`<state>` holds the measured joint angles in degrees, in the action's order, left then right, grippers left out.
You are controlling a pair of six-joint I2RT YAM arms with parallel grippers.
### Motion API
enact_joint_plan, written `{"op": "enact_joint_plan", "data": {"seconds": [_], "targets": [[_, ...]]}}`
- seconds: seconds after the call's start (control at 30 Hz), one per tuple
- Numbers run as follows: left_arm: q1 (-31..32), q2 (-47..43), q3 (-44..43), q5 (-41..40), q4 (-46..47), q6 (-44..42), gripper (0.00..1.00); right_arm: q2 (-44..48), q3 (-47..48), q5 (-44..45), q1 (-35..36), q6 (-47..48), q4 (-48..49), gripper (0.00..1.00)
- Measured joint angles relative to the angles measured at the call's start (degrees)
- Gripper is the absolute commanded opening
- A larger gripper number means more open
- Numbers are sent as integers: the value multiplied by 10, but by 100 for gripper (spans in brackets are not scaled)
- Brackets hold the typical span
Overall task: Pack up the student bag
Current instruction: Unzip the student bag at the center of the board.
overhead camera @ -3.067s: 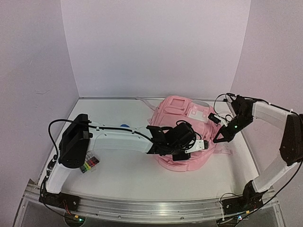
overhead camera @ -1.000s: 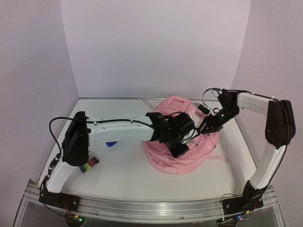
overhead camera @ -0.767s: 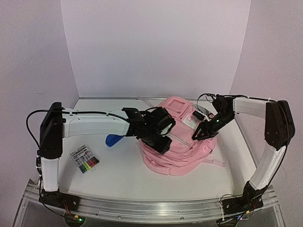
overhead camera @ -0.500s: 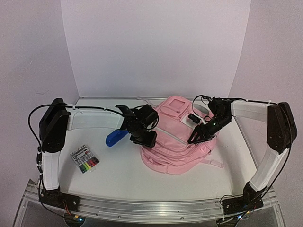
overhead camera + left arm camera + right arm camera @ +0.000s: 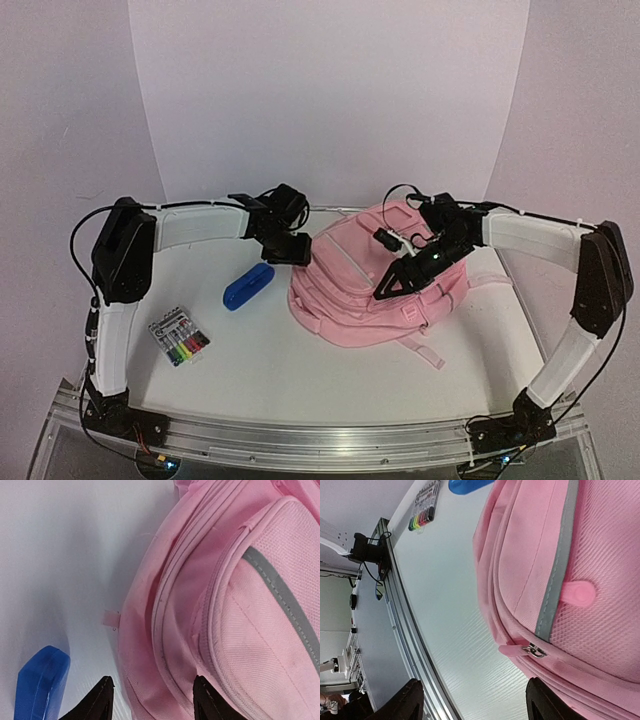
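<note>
Desk [image 5: 280, 375]: carries everything.
Backpack [image 5: 345, 300]: pink with grey trim, lying flat right of centre. The zips in view look shut, and its contents are not visible.
Left tool [image 5: 288, 247]: at the backpack's far-left edge, fingers apart over the side seam, nothing clamped.
Right tool [image 5: 385, 290]: over the backpack's front face, fingers apart, holding nothing.
Blue case [image 5: 248, 286]: just left of the backpack and closed, so I can't tell what it holds.
Marker pack [image 5: 180, 336]: front left, well apart from the backpack, with coloured pens inside.
</note>
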<state>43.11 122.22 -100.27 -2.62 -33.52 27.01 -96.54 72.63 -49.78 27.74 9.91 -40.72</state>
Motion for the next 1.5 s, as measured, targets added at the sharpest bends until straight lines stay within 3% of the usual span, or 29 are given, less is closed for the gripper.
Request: {"op": "enact_joint_plan", "data": {"seconds": [0.17,0.3,0.5,0.6,0.73,0.87,1.1,1.5], "targets": [[35,-51,61,-25,42,1,61,15,51,26,-63,14,-27,68],[122,-86,71,-53,54,14,61,7,81,81,-103,18,-34,69],[225,-79,71,-52,76,65,59,-63,110,89,-100,3,-39,68],[223,-54,71,-50,79,97,59,-98,119,76,-97,-6,-37,64],[196,-32,80,-44,92,122,58,-121,126,57,-85,-19,-32,48],[161,-38,107,-25,113,134,56,-134,126,52,-70,-37,-7,44],[105,-67,157,-10,160,86,57,-135,110,44,-53,-112,65,27],[205,-96,167,-59,185,39,58,-139,99,24,-51,-208,101,27]]}}
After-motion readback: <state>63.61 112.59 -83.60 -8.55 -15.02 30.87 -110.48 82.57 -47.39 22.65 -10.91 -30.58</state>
